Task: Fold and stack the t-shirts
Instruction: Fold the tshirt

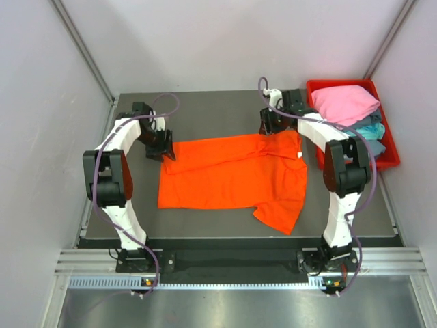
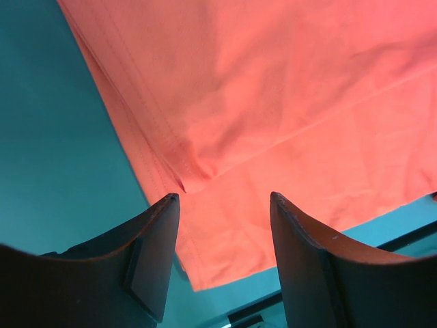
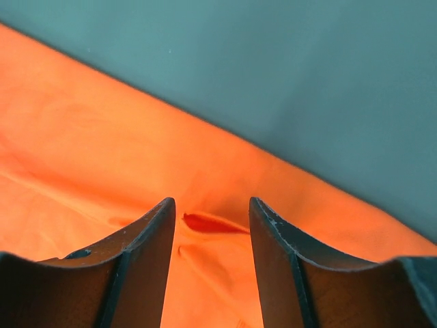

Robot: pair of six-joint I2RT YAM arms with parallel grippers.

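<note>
Closest to the lens, the left gripper [image 2: 222,198] shows its two dark jaws parted partway with nothing pinched between them. It is poised over a hemmed corner of the orange shirt [image 2: 287,102], where the cloth looks doubled along the edge. From above, we find that shirt lying flat across the middle of the table [image 1: 205,106], stretched left to right. One sleeve trails toward the near edge at its right end, and a small white tag [image 1: 300,156] sits beside the right arm. The right gripper [image 3: 210,201] hangs over the shirt's far right edge, jaws likewise parted, with a small raised pucker of cloth in the gap but not clamped. Further right, a red bin [image 1: 341,83] holds a pink shirt [image 1: 345,104] on top of bluish ones [image 1: 372,130]. We judge the step to be straightening the folded flap along the far edge. Next, the left gripper needs to close briefly on the flap's left corner, straighten it, then let go. We cannot tell whether the fingertips already touch the cloth, or how many shirts lie under the pink one.
</note>
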